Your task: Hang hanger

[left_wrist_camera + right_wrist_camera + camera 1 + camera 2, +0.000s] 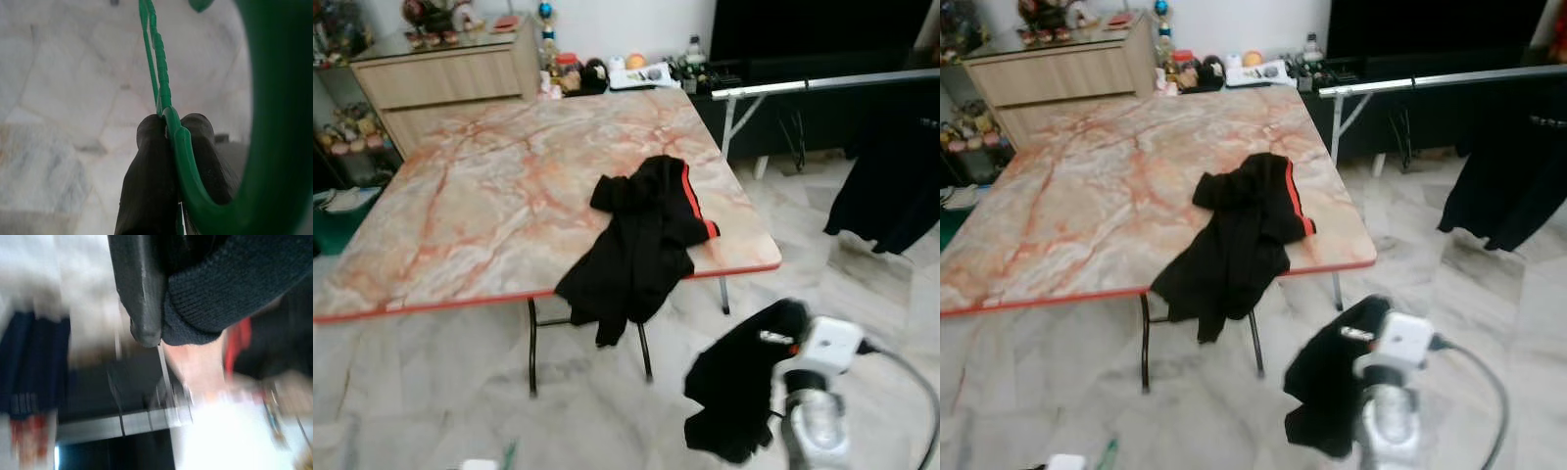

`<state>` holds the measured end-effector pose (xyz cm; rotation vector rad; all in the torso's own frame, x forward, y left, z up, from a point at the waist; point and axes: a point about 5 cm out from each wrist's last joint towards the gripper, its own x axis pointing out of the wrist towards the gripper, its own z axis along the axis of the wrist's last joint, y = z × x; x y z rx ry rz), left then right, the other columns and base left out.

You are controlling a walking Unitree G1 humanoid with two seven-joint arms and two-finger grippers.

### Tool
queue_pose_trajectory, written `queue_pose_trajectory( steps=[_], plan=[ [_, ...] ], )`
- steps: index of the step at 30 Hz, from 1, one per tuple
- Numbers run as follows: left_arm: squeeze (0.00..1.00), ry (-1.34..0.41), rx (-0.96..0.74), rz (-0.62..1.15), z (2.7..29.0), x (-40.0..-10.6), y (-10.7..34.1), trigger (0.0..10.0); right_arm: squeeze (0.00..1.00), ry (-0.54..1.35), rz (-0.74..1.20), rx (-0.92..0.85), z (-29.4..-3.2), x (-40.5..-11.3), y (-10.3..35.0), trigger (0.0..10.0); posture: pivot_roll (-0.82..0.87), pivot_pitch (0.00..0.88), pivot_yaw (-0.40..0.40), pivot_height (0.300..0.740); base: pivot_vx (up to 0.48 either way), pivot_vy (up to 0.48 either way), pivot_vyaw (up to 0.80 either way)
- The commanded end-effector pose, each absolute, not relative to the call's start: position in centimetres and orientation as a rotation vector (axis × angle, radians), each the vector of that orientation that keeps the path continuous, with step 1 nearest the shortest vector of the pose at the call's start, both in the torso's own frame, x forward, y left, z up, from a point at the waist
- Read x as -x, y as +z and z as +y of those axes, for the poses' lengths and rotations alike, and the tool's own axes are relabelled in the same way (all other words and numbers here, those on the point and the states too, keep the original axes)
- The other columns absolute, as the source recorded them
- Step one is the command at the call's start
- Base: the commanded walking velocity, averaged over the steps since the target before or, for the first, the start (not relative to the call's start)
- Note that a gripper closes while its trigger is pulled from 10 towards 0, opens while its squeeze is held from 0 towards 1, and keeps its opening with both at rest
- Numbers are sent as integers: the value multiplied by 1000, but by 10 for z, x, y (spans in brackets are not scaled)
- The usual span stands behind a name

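The main risk is judged to lie with the dark garment that is carried low at about 5 o'clock in the head views: it is pinched by a small fold only, so it could slip to the floor on the way to the rail, which runs across at about 2 o'clock, well apart from both arms. A second risk is seen at the green hanger — it is held on a thin part of its frame, so it could twist between the fingers when its hook is brought to the rail. In the left wrist view the left gripper is closed tight on the hanger, one black finger pressed against each side. In the right wrist view, which is blurred, the right gripper is closed on the knitted edge of the garment. Another black garment lies on the marble-patterned table, draped over its near edge, untouched.
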<state>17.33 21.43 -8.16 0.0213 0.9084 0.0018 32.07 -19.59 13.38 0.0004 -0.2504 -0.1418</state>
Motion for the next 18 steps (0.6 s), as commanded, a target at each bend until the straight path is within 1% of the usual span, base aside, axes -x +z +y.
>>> queue_pose_trajectory(
  steps=[1, 3, 4, 5, 6, 7, 9, 10, 11, 13, 14, 15, 18],
  plan=[
    [0, 28, -39, 937, 226, -165, -83, 10000, 0, -45, -422, 14, -171, -333, 180, 10000, 37, 35, 59, 740, 300, 0, 0],
    [0, 26, -40, 936, 226, -166, -83, 10000, 0, -25, -499, 19, -166, -349, 215, 10000, 36, 31, 62, 740, 296, 0, 0],
    [0, 25, -40, 934, 226, -167, -82, 10000, 0, 1, -541, 39, -160, -360, 241, 10000, 36, 31, 62, 740, 296, 0, 0],
    [0, 25, -40, 934, 226, -167, -82, 10000, 0, 1, -541, 39, -160, -360, 241, 10000, 36, 31, 62, 740, 296, 0, 0],
    [0, 23, -39, 930, 226, -168, -82, 10000, 0, 43, -574, 26, -150, -368, 262, 10000, 32, 26, 62, 740, 296, 0, 0],
    [0, 23, -38, 928, 225, -169, -82, 10000, 0, 59, -579, 22, -146, -371, 269, 10000, 31, 27, 62, 740, 296, 0, 0],
    [0, 21, -38, 926, 224, -170, -81, 10000, 0, 84, -562, 46, -137, -378, 276, 10000, 27, 26, 62, 740, 294, 0, 0],
    [0, 18, -38, 925, 223, -171, -81, 10000, 0, 152, -513, 82, -122, -385, 277, 10000, 30, 25, 61, 740, 296, 0, 0],
    [0, 17, -37, 925, 223, -171, -81, 10000, 0, 193, -506, 93, -113, -385, 277, 10000, 30, 25, 61, 740, 296, 0, 0],
    [0, 17, -36, 925, 223, -170, -81, 10000, 0, 230, -508, 101, -105, -385, 279, 10000, 36, 24, 58, 740, 296, 0, 0],
    [0, 17, -36, 925, 223, -170, -81, 10000, 0, 276, -500, 113, -95, -384, 278, 10000, 38, 24, 57, 740, 292, 0, 0],
    [0, 19, -35, 926, 223, -170, -82, 10000, 0, 353, -520, 182, -77, -381, 278, 10000, 45, 27, 55, 740, 296, 0, 0],
    [0, 22, -35, 928, 224, -169, -82, 10000, 0, 429, -539, 230, -63, -377, 277, 10000, 46, 30, 57, 740, 296, 0, 0]
  ],
)
